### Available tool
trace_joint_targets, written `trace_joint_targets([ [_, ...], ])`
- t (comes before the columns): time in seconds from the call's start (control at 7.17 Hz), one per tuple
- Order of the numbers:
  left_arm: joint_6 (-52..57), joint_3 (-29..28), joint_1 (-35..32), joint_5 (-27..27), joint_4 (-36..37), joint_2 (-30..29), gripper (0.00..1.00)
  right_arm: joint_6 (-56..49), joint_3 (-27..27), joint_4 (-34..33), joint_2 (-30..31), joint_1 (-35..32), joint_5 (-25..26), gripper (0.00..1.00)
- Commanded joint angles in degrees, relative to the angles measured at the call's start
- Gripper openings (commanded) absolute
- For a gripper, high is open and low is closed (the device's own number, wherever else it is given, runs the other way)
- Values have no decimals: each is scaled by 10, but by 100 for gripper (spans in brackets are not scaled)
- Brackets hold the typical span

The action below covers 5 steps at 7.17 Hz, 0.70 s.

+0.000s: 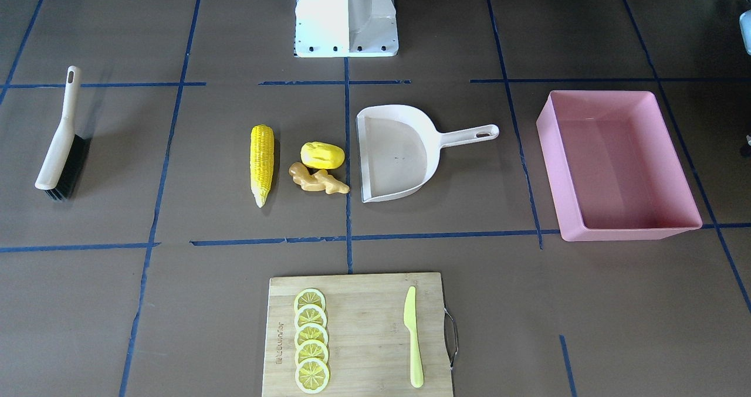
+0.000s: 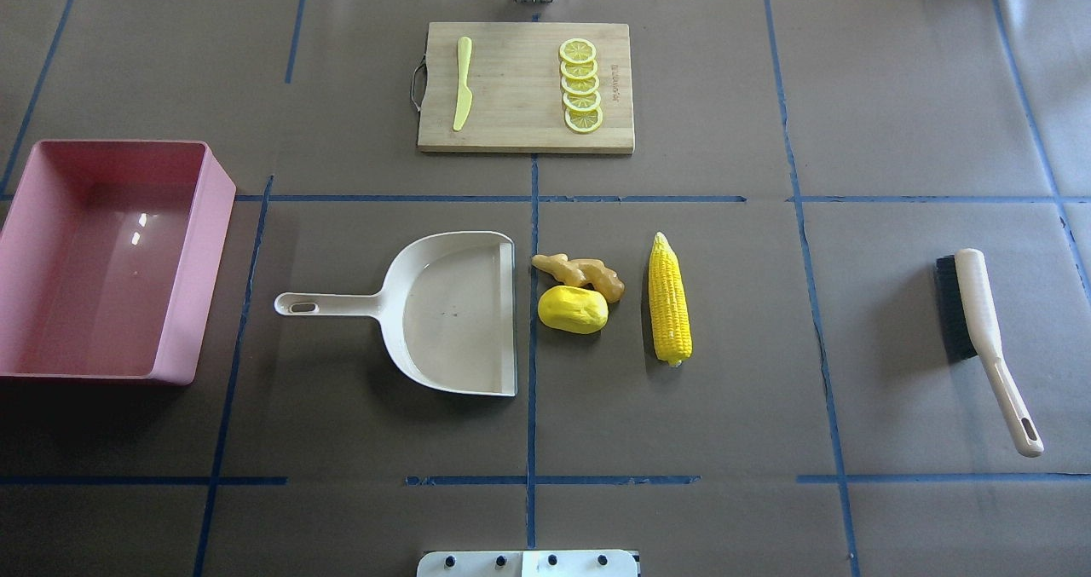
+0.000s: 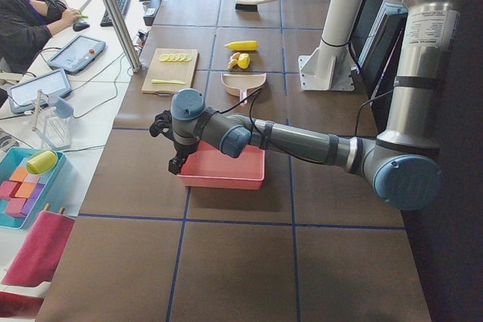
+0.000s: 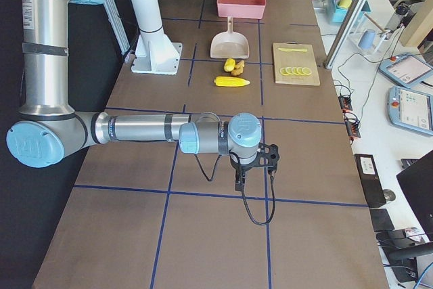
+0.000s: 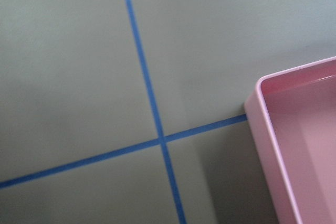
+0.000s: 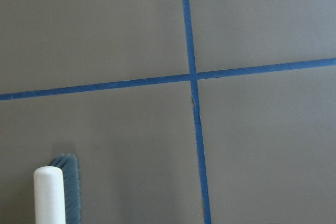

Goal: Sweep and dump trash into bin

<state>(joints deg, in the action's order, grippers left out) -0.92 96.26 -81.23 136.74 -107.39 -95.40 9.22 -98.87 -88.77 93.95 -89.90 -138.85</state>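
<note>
The left pincer (image 3: 174,164) is hanging at the corner of the bin (image 2: 213,236) nearest the operators' side, and the right pincer (image 4: 239,179) is hovering above bare bench (image 2: 767,406). Both are showing only in the side views, so whether either is spread or pressed together cannot be told; neither appears to be holding anything. The bin, a pink plastic tub with low straight walls and a glossy floor, is sitting at the robot's left end of the bench. The trash is lying at the middle: a long, kernel-textured yellow corn cob (image 2: 669,298), a lumpy oval yellow fruit (image 2: 573,308) and a knobbly tan ginger root (image 2: 580,272), the fruit and ginger touching each other just off the open lip of a smooth beige dustpan (image 2: 452,313), the cob lying apart on their far side. The dustpan's handle is pointing toward the bin. A beige-handled brush (image 2: 980,330) with black bristles is lying well apart on the robot's right. A wooden cutting board (image 2: 520,91) is carrying a row of overlapping lemon slices (image 2: 581,98) and a yellow-green knife (image 2: 463,93). Each arm is stretching its forearm out nearly level and low over the brown, blue-taped surface, wrist bent so that the pincer is pointing down.
</note>
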Motion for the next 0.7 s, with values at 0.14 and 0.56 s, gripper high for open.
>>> trace_joint_targets([
  [0.14, -1, 32, 65, -17, 0, -17, 100, 87, -78, 4, 8, 66, 4, 99],
  [0.56, 0, 45, 83, -10, -2, -22, 100, 261, -123, 194, 112, 160, 41, 98],
])
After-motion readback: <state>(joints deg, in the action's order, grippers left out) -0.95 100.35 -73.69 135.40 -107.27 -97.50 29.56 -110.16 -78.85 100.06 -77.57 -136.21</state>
